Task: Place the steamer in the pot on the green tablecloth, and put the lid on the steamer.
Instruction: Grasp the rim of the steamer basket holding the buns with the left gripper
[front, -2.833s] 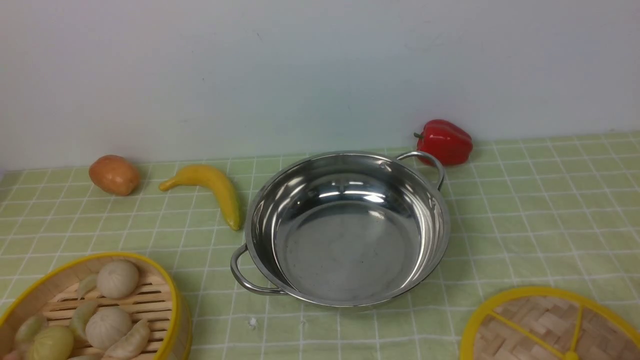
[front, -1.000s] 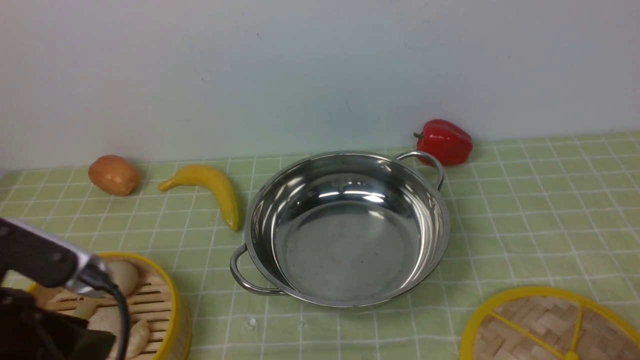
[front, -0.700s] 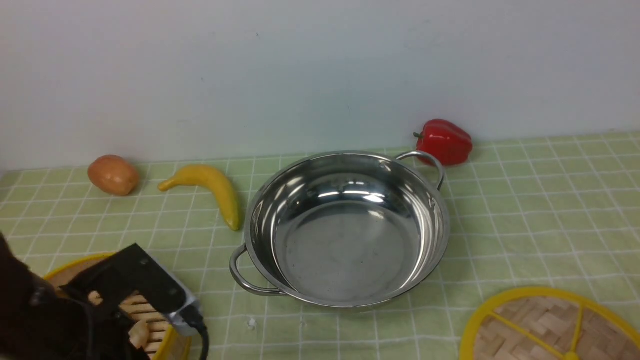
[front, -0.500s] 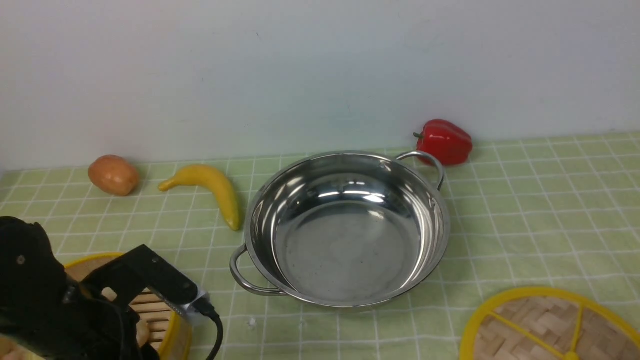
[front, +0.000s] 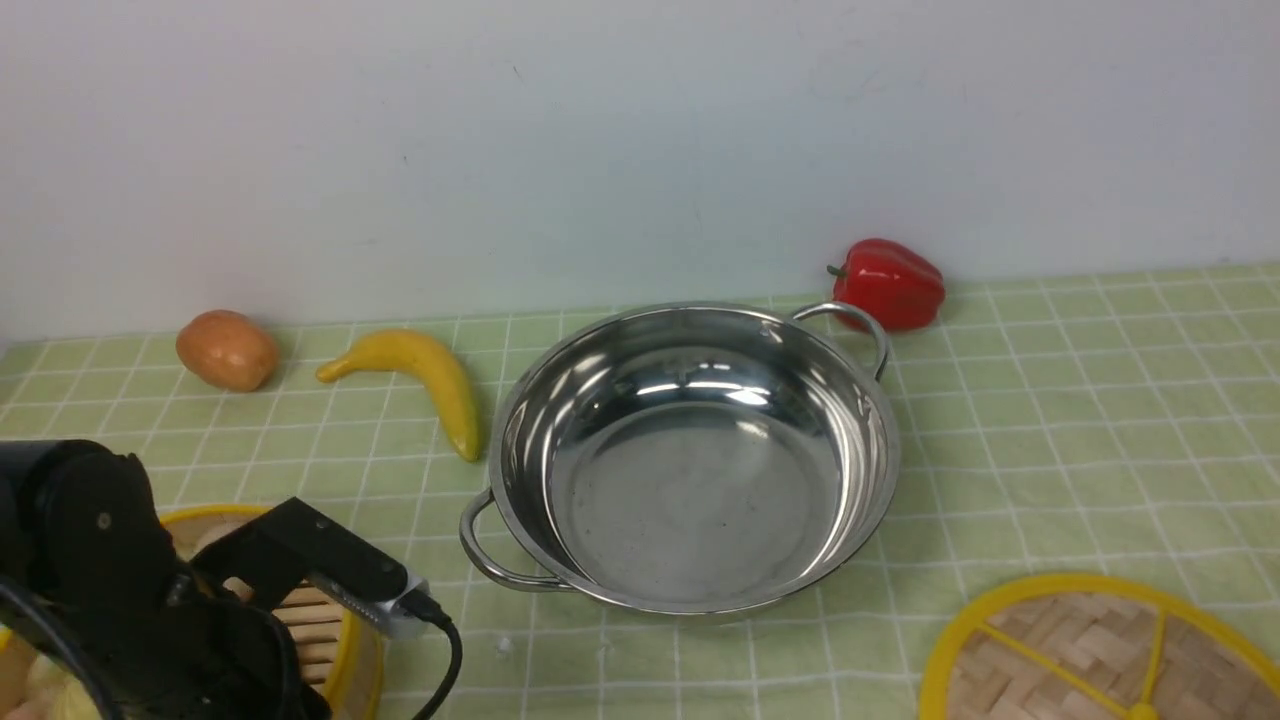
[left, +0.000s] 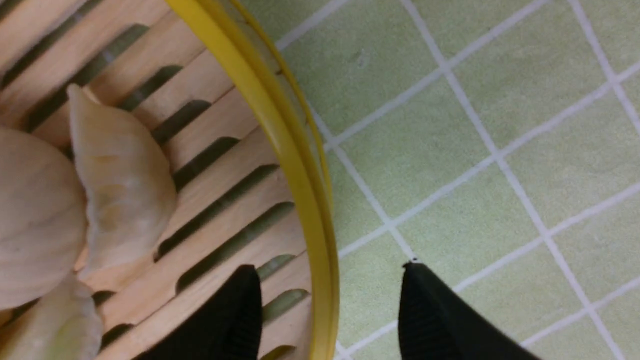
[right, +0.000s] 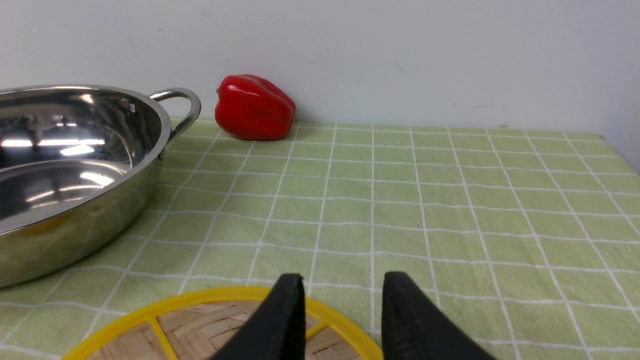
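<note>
Left gripper (left: 330, 267), just arrived lower left of front frame, jaws freshly spread, straddles rim of round yellow-rimmed bamboo steamer (left: 215, 125); I judge grasp imminent.

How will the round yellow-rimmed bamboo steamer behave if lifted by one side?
Probably stiff and light: the round yellow-rimmed bamboo steamer has a thin wall and slatted wooden floor. Gripped on one side, it may tilt, and its pale dumplings could slide.

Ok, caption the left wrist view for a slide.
Open left gripper straddles the steamer rim; dumplings inside, tablecloth outside.
</note>
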